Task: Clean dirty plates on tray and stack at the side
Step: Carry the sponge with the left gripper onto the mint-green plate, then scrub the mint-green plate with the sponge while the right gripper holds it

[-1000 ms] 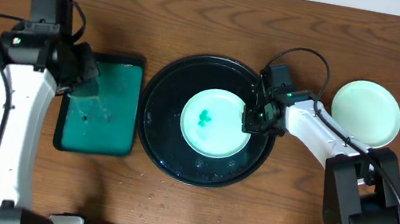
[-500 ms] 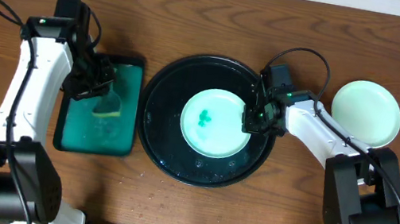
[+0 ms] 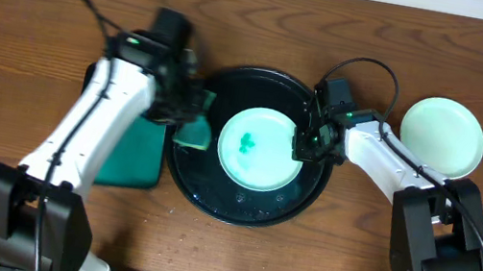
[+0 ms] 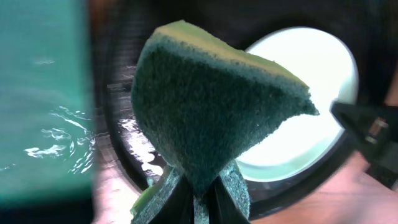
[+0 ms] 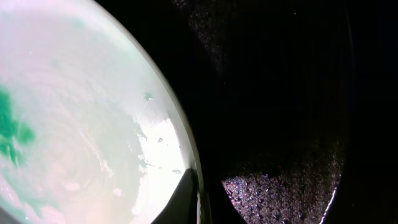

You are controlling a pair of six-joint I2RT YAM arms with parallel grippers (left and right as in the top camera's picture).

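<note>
Your left end effector (image 4: 195, 200) is clamped on a dark green sponge wedge (image 4: 211, 106) above the left rim of the large round black tray (image 3: 240, 205). Your right end effector (image 3: 304, 144) pinches the rim of the pale mint round plate (image 3: 266, 166) in that tray (teal smears near its centre).

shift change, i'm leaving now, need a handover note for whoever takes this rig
Left gripper: shut on the green-and-yellow foam sponge, over the left rim of the large round black tray.
Right gripper: shut on the right rim of the pale round plate with teal smears, lying in the tray.
Done: a clean pale mint round plate on the table at right.
Left: wipe the smeared plate, stack it on the clean one.
</note>
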